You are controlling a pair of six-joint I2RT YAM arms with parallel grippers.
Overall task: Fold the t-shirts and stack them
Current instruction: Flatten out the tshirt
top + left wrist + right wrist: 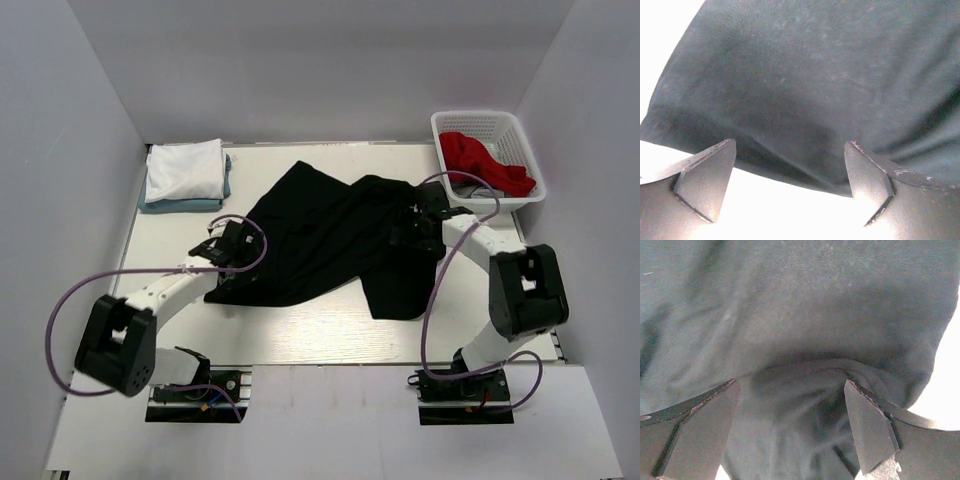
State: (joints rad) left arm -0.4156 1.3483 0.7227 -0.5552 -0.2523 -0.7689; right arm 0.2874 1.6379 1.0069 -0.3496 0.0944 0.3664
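Observation:
A black t-shirt [330,235] lies spread and rumpled across the middle of the table. A folded white t-shirt [184,168] sits on a folded light blue-grey one [186,205] at the back left. My left gripper [232,246] is open at the shirt's left edge; the left wrist view shows the black hem [805,100] just beyond the fingertips [715,170], nothing between them. My right gripper [420,215] is open over the shirt's right side; the right wrist view shows a bunched fold of black cloth [800,405] lying between the spread fingers [865,425].
A white mesh basket [470,124] with red cloth [484,163] in it stands at the back right, close to the right arm. White walls enclose the table on three sides. Purple cables loop from both arms.

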